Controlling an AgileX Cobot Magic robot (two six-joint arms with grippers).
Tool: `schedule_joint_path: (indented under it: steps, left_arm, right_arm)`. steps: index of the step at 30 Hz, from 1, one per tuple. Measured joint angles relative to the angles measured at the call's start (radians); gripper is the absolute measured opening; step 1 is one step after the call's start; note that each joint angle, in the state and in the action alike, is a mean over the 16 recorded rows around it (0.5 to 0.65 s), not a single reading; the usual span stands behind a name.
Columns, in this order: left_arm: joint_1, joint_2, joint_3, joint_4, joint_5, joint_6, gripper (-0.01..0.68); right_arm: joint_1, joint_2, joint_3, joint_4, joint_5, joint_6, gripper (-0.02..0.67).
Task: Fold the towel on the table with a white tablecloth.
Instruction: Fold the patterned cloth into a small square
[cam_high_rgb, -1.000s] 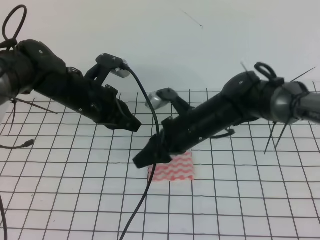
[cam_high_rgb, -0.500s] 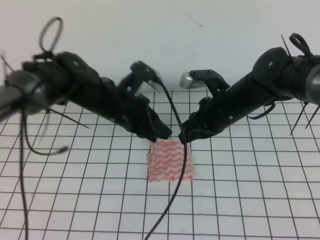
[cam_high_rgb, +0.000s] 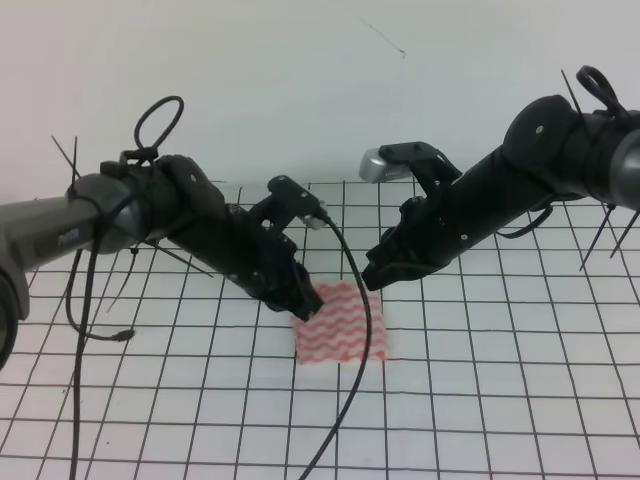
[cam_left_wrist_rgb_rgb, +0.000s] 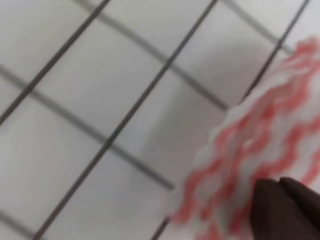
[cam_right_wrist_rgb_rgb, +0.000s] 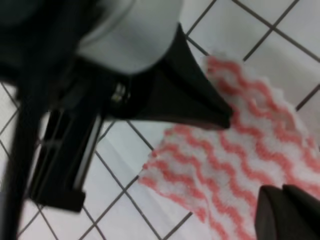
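The towel (cam_high_rgb: 340, 335), red-pink wavy stripes on white, lies flat as a small rectangle on the grid tablecloth (cam_high_rgb: 500, 400) near the middle of the table. My left gripper (cam_high_rgb: 306, 300) is shut, and its pointed tip rests on the towel's far left corner. In the left wrist view the tip (cam_left_wrist_rgb_rgb: 286, 202) sits on the striped cloth (cam_left_wrist_rgb_rgb: 250, 145). My right gripper (cam_high_rgb: 372, 280) is shut and hovers just above the towel's far right corner. The right wrist view shows its tip (cam_right_wrist_rgb_rgb: 285, 207) over the towel (cam_right_wrist_rgb_rgb: 240, 155), with the left gripper (cam_right_wrist_rgb_rgb: 222, 119) touching the cloth's edge.
A black cable (cam_high_rgb: 365, 330) hangs from the left arm and crosses the towel's right side down to the front edge. A white wall (cam_high_rgb: 300, 90) rises behind the table. The left arm's body (cam_right_wrist_rgb_rgb: 60, 100) fills the left of the right wrist view.
The left arm has swung right and down until its tip touches the towel's far left corner. The right gripper has lifted off the towel, moved right, and now holds still.
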Motion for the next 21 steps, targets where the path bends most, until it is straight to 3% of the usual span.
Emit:
schedule_joint_path:
  steps: [12,21]
  left_arm:
    - [0.084,-0.012,0.0,-0.038,0.06,-0.022,0.001]
    - [0.096,-0.025,0.0,-0.082,0.112,0.004,0.001]
  right_arm:
    - [0.007,0.03,0.0,-0.003,-0.043,-0.029,0.0]
    - [0.015,0.074,0.0,-0.04,-0.074,0.001,0.0]
